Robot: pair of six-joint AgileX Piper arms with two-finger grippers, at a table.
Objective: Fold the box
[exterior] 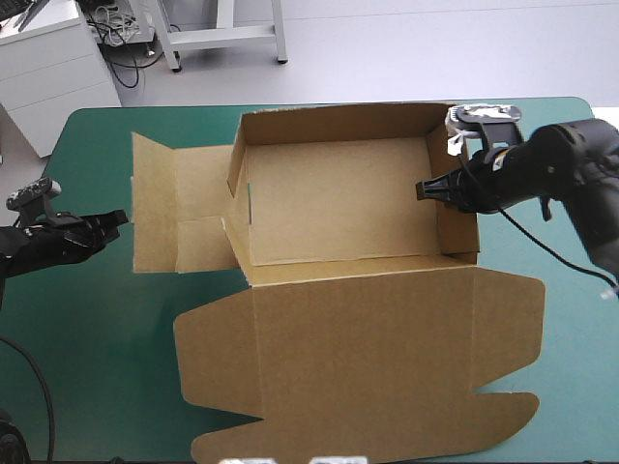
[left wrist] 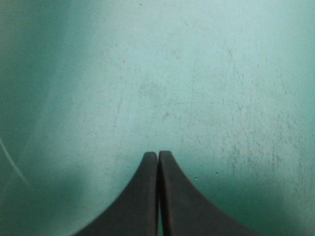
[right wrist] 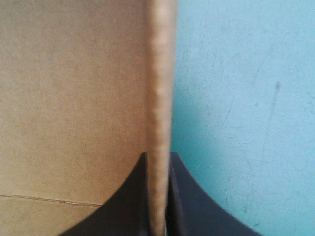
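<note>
Right claw (right wrist: pixel 158 157) is pinching the box (exterior: pixel 338 203) by its 3 o'clock wall (exterior: pixel 456 232), board running between the fingers. Left claw (left wrist: pixel 158 155), fingers together, is hovering over bare cover (left wrist: pixel 206 73), just off the flat flaps (exterior: pixel 169 203) at 9 o'clock. Probably wall-raising; next, the left side needs lifting and tucking. Lid (exterior: pixel 358 358) is lying flat at 6 o'clock.

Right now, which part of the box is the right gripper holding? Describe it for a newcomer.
On the teal-green table lies the brown box, a tray with its lid flat toward the near edge. The held part is the tray's right wall, nearest the table's right edge. Unlike the left flaps lying flat, it stands upright, pinched by the right gripper.
</note>
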